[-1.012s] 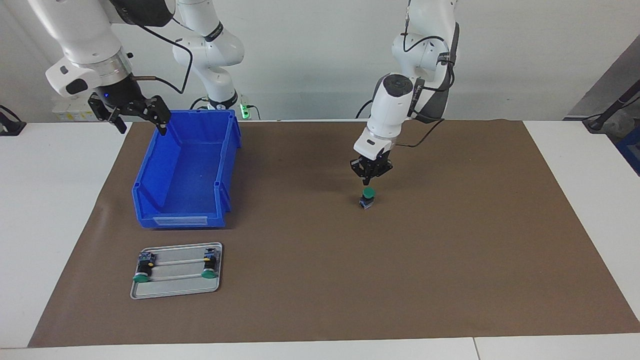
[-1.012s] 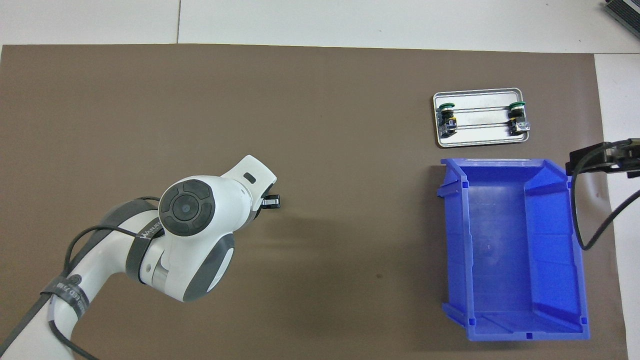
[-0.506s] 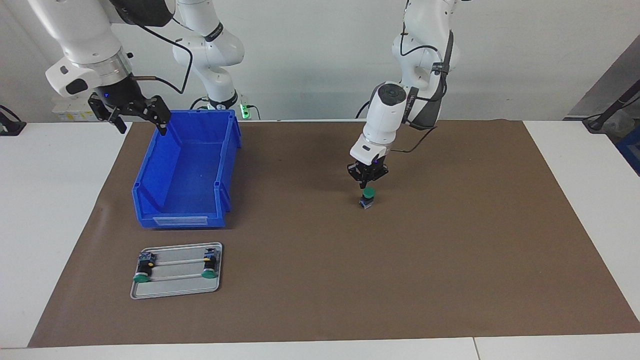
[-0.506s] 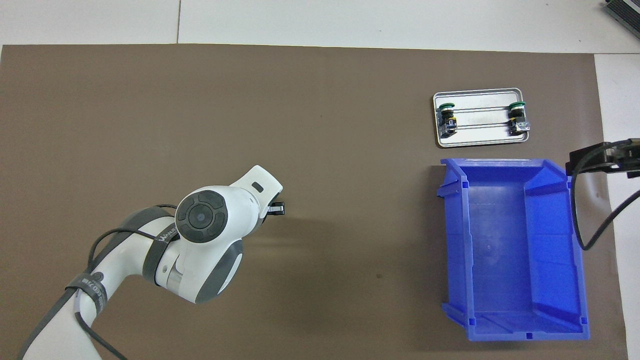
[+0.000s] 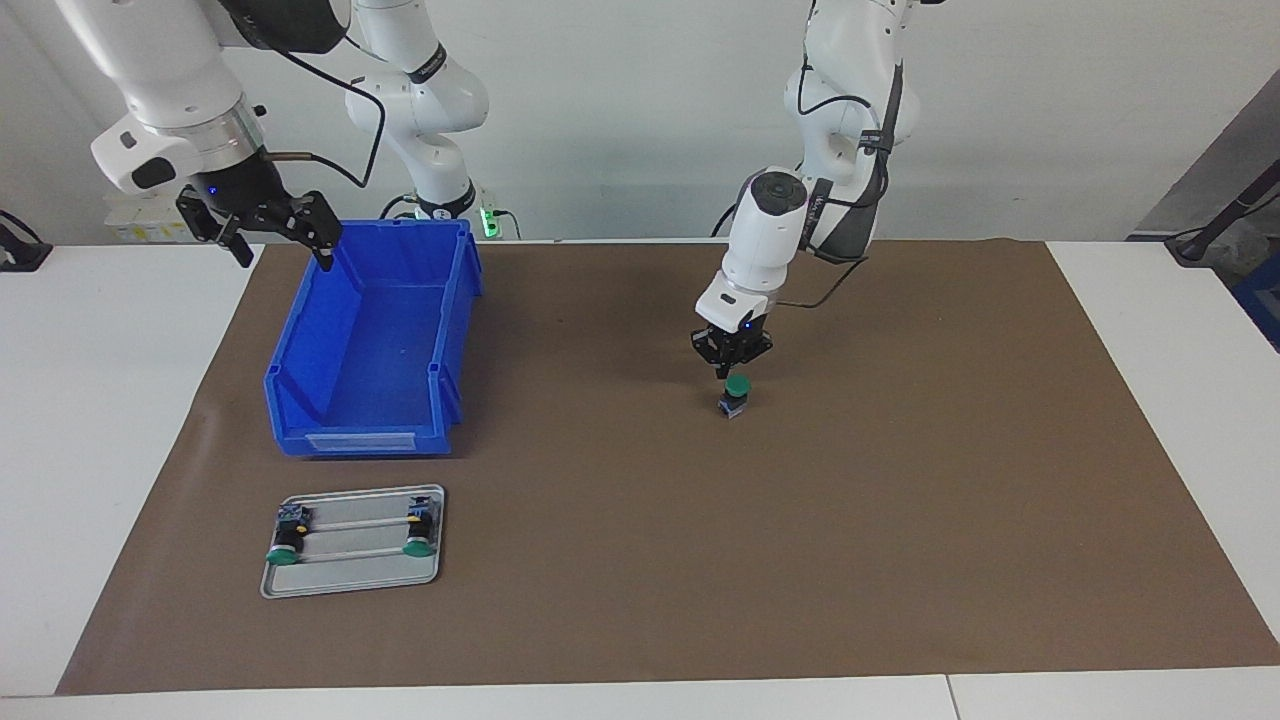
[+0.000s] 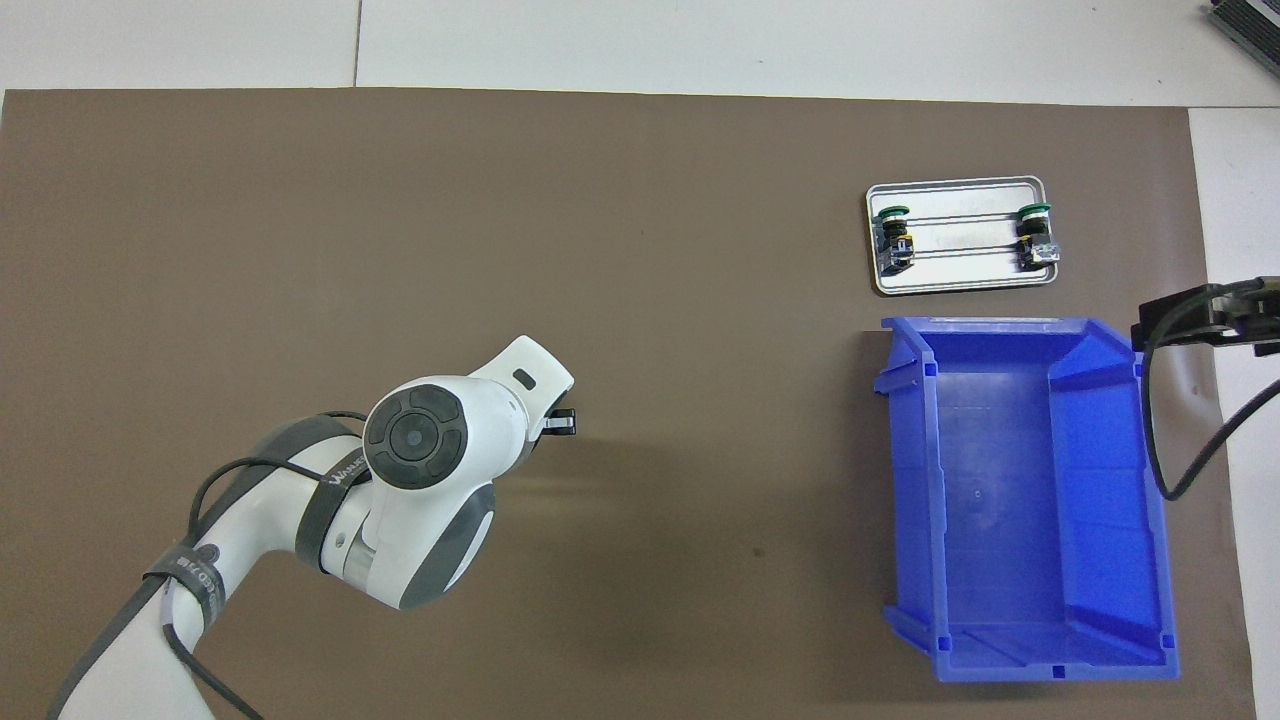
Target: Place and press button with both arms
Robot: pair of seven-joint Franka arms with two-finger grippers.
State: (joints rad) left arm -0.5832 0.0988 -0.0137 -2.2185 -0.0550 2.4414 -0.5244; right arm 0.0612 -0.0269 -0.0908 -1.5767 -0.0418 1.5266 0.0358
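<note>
Currently my left gripper (image 5: 733,371) hangs fingertips together directly over the button (image 5: 735,394), which stands upright mid-mat; my right gripper (image 5: 265,226) waits spread wide beside the blue bin (image 5: 372,345). Judged light, rigid, tippable: press the green cap squarely.

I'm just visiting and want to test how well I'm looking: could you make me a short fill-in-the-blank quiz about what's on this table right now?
1. The left gripper is directly over a button with a ____ cap.
2. Two more buttons lie on the metal ____.
3. The blue bin holds ____ buttons.
4. The right gripper, hanging by that bin, has its fingers ____.

Missing words: green; tray; no; open
</note>
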